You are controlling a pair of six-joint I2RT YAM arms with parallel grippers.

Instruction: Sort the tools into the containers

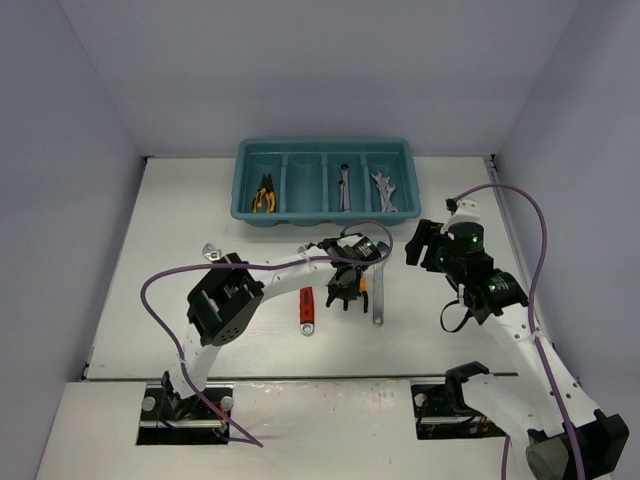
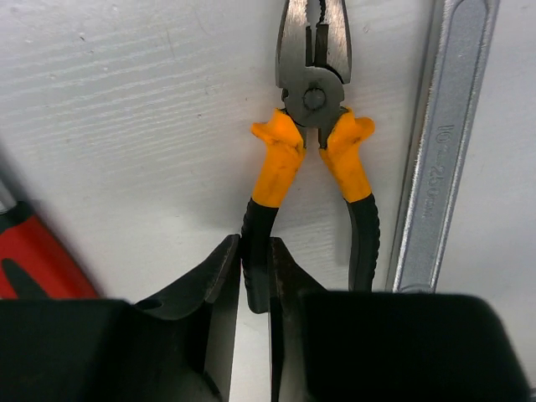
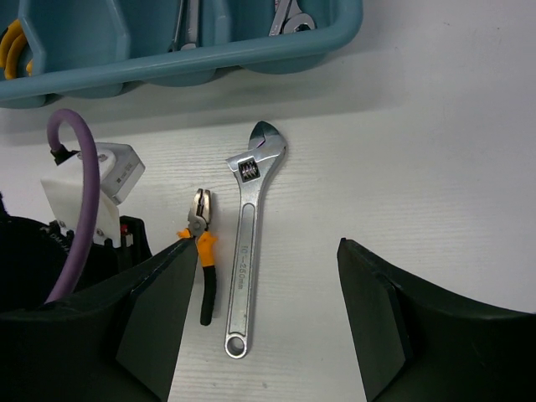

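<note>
as it lies flat on the white table (image 1: 180,210), the orange-handled pliers (image 2: 314,126) point their nose to 12 o'clock, toward the tray, with the handles a little apart.

- left gripper (image 2: 255,247): claw pressed together on one handle only, at its black lower section; the other handle is free. the pliers rest on the table.
- silver adjustable wrench (image 2: 440,167): just beside the pliers at their 3 o'clock, parallel to them, head toward 12 o'clock, flat on the table.
- red-handled wrench (image 1: 307,305): at 9 o'clock of the pliers, near them but apart, flat on the table.
- small silver tool (image 1: 210,250): farther out at 9 o'clock, by the left arm's elbow; kind cannot be told.
- teal tray (image 1: 325,215): at 12 o'clock on the table, four compartments in a row. leftmost holds yellow-handled pliers (image 1: 264,195); third from left holds two silver spanners (image 1: 344,187); rightmost holds silver spanners (image 1: 384,192), count unclear.
- right gripper (image 3: 266,251): claw spread wide, nothing between its fingers, above the table at 3 o'clock of the adjustable wrench.
- purple cable (image 1: 540,230): loops along each arm.
</note>
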